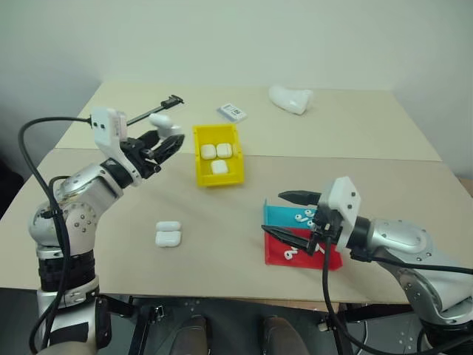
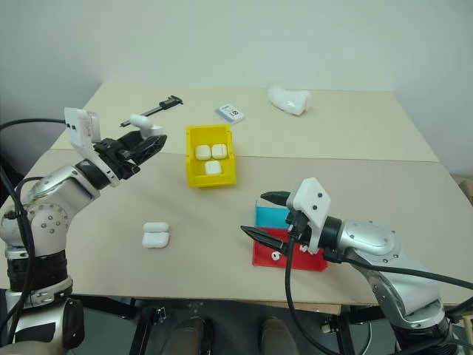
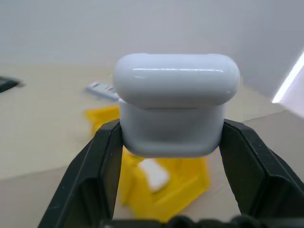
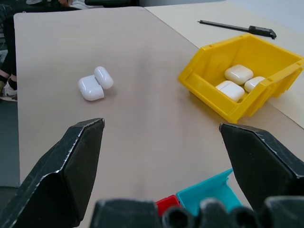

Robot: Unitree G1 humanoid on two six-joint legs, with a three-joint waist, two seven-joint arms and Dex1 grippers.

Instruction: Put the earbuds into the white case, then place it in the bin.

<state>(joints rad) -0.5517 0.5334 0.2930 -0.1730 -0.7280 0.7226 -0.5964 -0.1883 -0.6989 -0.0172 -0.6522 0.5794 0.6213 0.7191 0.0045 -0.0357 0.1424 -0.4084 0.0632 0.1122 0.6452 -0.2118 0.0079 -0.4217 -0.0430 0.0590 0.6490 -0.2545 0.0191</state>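
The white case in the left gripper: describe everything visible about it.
The white case is a small, glossy, rounded-rectangle plastic shell with a seam between lid and body; the lid looks open. It is held off the table, clamped on two opposite sides between the black fingers of the left gripper, lid end pointing outward, to the left of the yellow bin.

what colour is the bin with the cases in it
Bright yellow; the bin shows best in the right wrist view, three white cases inside.

Bin [image 1: 218, 168] at frame centre, three cases [image 1: 216, 154] inside. Open case [image 1: 168, 234] lower left on table [image 1: 222, 222]. Trays [image 1: 284, 237] lower right.
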